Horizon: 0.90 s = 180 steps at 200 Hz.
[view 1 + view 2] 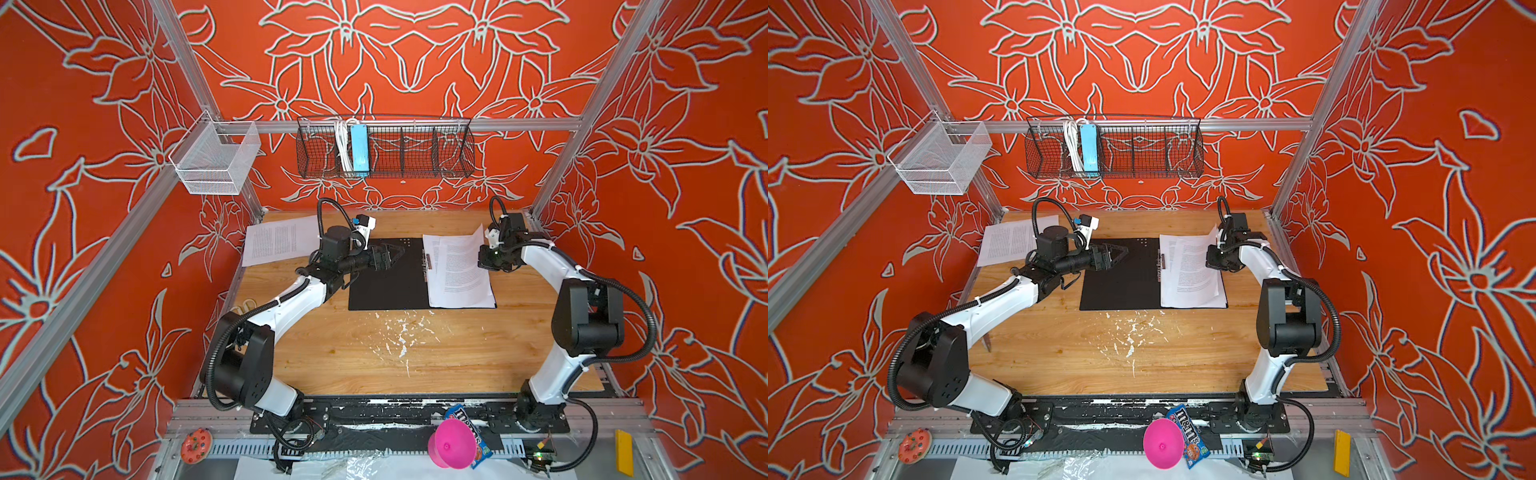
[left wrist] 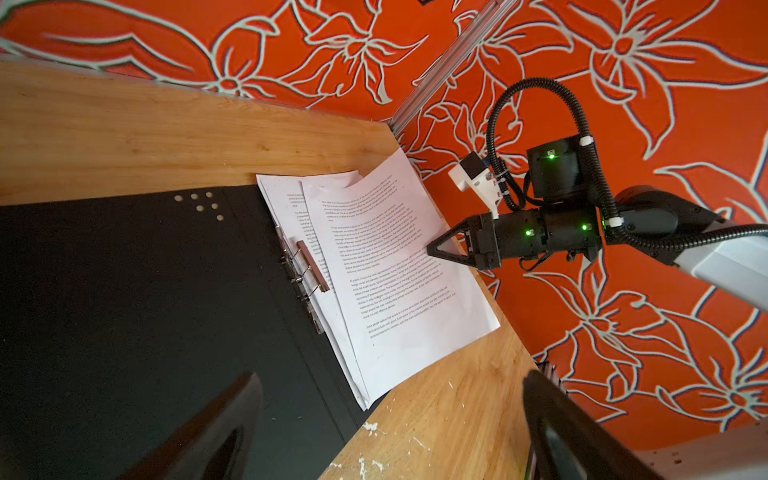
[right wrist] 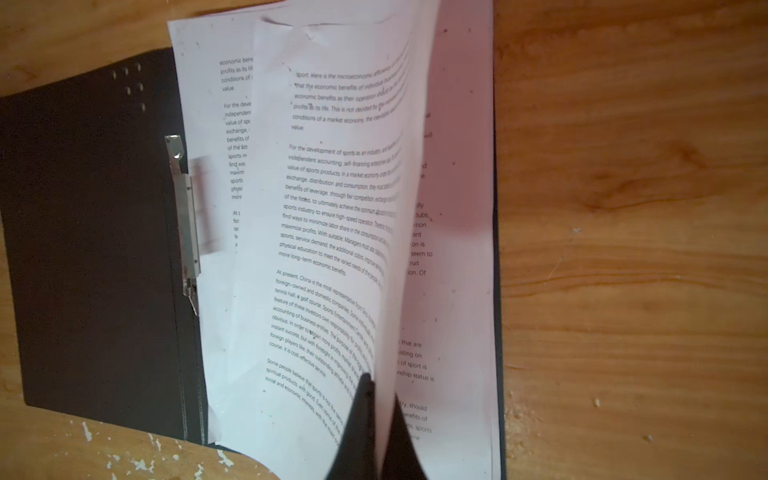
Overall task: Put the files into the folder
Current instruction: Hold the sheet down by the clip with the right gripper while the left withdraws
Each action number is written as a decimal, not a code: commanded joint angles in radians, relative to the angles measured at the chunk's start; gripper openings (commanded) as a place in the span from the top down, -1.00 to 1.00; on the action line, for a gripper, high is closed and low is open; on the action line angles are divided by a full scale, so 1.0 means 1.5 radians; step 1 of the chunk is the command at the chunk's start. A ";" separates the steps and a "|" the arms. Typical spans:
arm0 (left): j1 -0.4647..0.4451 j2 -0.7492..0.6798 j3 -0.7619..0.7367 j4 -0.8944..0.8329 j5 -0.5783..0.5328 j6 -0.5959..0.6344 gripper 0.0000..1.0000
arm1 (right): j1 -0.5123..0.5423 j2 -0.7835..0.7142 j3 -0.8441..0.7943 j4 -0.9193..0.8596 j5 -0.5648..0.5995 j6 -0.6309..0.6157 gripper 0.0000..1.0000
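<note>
Open folder [image 1: 386, 286] lies by the table's [image 1: 332, 357] far edge, files [image 1: 457, 270] on its right half. Right gripper [image 2: 430, 249] pinches seemingly one sheet's [image 3: 332, 208] raised outer edge; left gripper [image 1: 394, 254], jaws spread, hovers over the bare left half. Near side: open wood.

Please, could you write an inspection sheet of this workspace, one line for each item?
Surface: wooden table, white flecks in front of the folder.
Job's things: folder lies open, black inside up; files lie on its right half; loose sheets at the table's far left corner.
Clutter: pink funnel, candy bag, toy donut and yellow block at the front rail, off the table.
Pincers: left pincer open above the folder's left half; right pincer shut on the top sheet, holding its edge raised.
Cables: black hoses along both arms.
Surroundings: black wire basket with blue power strip; white mesh basket; orange floral walls.
</note>
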<state>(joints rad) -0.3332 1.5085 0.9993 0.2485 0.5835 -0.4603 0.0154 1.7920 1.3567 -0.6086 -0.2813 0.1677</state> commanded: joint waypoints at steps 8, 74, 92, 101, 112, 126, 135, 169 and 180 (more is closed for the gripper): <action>0.004 0.015 0.001 0.012 0.018 0.000 -0.95 | 0.004 0.019 0.018 0.018 -0.020 -0.046 1.00; 0.011 0.026 0.002 0.013 0.020 -0.004 -0.95 | 0.004 0.049 0.051 0.023 -0.048 -0.048 1.00; 0.011 0.030 0.002 0.016 0.021 -0.006 -0.95 | 0.005 0.055 0.055 0.022 -0.058 -0.052 1.00; 0.012 0.033 0.003 0.017 0.023 -0.007 -0.95 | 0.005 0.057 0.059 0.019 -0.059 -0.055 1.00; 0.012 0.036 0.004 0.019 0.025 -0.007 -0.95 | 0.005 0.059 0.060 0.019 -0.065 -0.060 1.00; 0.013 0.041 0.006 0.019 0.027 -0.009 -0.95 | 0.006 0.063 0.061 0.015 -0.069 -0.063 1.00; 0.012 0.046 0.007 0.020 0.029 -0.011 -0.95 | 0.007 0.066 0.062 0.013 -0.077 -0.069 1.00; 0.014 0.054 0.012 0.022 0.035 -0.015 -0.95 | 0.010 0.071 0.059 0.013 -0.080 -0.077 1.00; 0.014 0.056 0.012 0.022 0.035 -0.016 -0.95 | 0.011 0.073 0.060 0.013 -0.080 -0.079 1.00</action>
<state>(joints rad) -0.3202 1.5806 0.9993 0.2501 0.6136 -0.4736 0.0254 1.8812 1.4151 -0.5755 -0.3820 0.0914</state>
